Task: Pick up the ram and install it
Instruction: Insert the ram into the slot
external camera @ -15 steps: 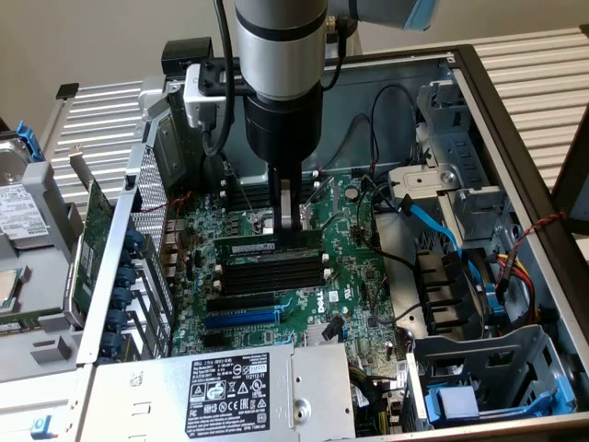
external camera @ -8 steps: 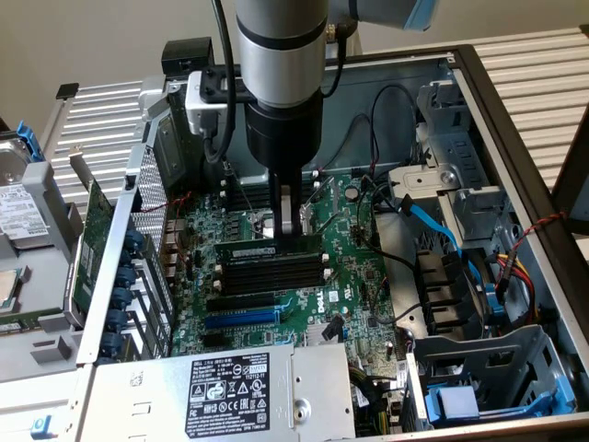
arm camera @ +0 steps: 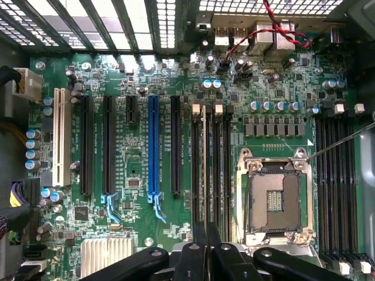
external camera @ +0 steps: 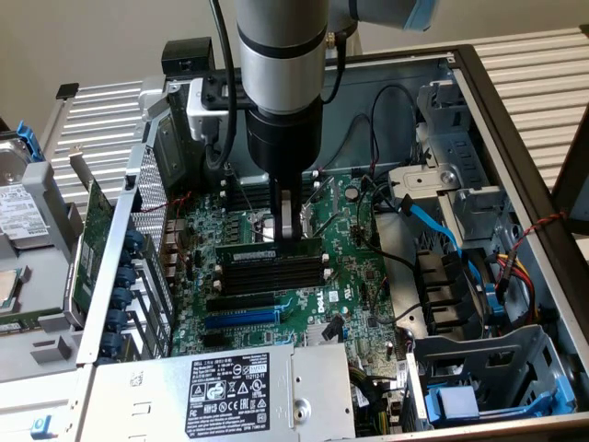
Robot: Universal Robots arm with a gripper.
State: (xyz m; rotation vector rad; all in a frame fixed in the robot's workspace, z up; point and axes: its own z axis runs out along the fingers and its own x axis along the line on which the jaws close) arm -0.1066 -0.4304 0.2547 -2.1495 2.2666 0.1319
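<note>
The ram (external camera: pixel 248 247) is a thin green stick held level, lying along the far edge of the bank of black memory slots (external camera: pixel 271 273) on the green motherboard (external camera: pixel 354 276). My gripper (external camera: pixel 290 230) comes straight down from above and is shut on the stick's middle. In the wrist view the ram (arm camera: pixel 203 152) shows edge-on as a thin pale line over one of the slots (arm camera: pixel 222 164), running away from my gripper (arm camera: pixel 206 234). Whether the stick sits in the slot or just above it I cannot tell.
The open computer case has a power supply (external camera: pixel 230 391) at the front, and a blue cable (external camera: pixel 433 226) and drive cage (external camera: pixel 488 368) on the exterior view's right. A CPU socket (arm camera: pixel 274 199) and a second slot bank (arm camera: pixel 337 175) lie beside the slots. A green card (external camera: pixel 97 239) stands outside.
</note>
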